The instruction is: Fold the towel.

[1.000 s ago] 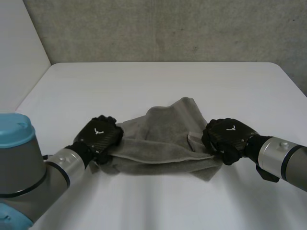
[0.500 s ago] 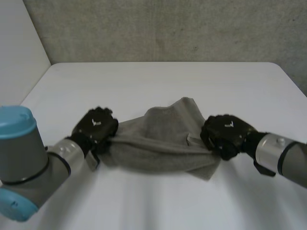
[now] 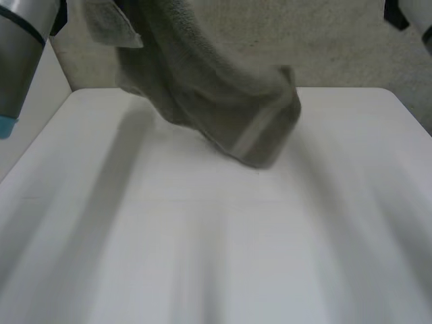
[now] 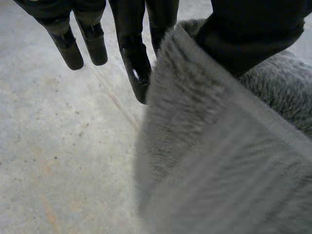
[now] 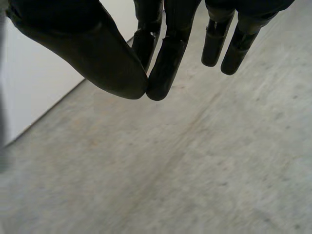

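Note:
The grey towel (image 3: 209, 88) hangs in the air above the white table (image 3: 202, 236), slung down from my raised left arm (image 3: 20, 40) to a loose low end near the table's middle. In the left wrist view my left hand (image 4: 134, 58) pinches a towel (image 4: 219, 161) edge between thumb and fingers. My right arm (image 3: 413, 13) is raised at the far right, apart from the towel. My right hand (image 5: 97, 53) has its thumb pressed to its fingertips, and I see no cloth between them.
A grey speckled wall (image 3: 337, 47) stands behind the table, and a white wall (image 3: 27, 121) runs along its left side. The table's back edge (image 3: 337, 88) lies just beyond the hanging towel.
Both arms have risen from the table. The towel has gone up off the table with the left hand. Its right end now hangs loose, away from the right arm.

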Robot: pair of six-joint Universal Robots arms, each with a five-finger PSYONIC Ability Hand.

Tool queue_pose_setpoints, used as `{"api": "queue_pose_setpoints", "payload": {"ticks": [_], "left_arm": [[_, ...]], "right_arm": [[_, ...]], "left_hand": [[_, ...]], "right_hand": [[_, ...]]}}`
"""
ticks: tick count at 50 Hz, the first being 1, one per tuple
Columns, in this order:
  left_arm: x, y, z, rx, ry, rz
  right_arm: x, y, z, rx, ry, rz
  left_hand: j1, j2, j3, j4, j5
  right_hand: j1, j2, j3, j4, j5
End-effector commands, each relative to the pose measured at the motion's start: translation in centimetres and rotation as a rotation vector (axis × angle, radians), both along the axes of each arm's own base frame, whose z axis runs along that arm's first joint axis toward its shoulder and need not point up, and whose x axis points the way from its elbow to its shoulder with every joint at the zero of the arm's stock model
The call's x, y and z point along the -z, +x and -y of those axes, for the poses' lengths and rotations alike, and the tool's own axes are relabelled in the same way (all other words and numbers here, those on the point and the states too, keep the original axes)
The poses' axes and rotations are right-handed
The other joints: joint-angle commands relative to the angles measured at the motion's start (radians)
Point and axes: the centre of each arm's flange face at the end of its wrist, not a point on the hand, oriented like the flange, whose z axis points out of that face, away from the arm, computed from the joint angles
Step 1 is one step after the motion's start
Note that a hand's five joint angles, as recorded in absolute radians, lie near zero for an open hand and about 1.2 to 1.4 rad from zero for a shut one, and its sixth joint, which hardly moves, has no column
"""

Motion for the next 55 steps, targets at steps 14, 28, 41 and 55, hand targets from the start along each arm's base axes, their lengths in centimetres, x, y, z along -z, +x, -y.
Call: {"api": "queue_pose_setpoints", "payload": {"ticks": [14, 28, 41, 55], "left_arm": [[24.6, 2.8, -6.8, 0.091, 0.668, 0.405], [15.8, 1.1, -12.6, 0.190, 0.411, 0.400], [12.2, 3.3, -17.2, 0.188, 0.316, 0.317], [15.1, 5.5, -13.7, 0.048, 0.424, 0.332]], "right_arm": [[22.2, -1.1, -4.3, -0.054, 0.538, -0.431], [21.4, 2.6, -5.0, -0.121, 0.531, -0.458], [22.3, 9.4, -3.4, -0.318, 0.475, -0.487], [26.0, 11.2, -2.0, -0.338, 0.531, -0.530]], "left_hand": [[0.094, 0.068, -0.058, -0.066, 0.061], [0.094, 0.068, -0.058, -0.066, 0.061], [0.094, 0.068, -0.058, -0.066, 0.061], [0.094, 0.068, -0.058, -0.066, 0.061]], "right_hand": [[-1.088, -1.073, -0.053, -0.076, -1.098], [-1.160, -1.146, -0.053, -0.076, -1.170], [-1.103, -1.088, -0.053, -0.076, -1.113], [0.062, 0.076, -0.053, -0.076, 0.052]]}}
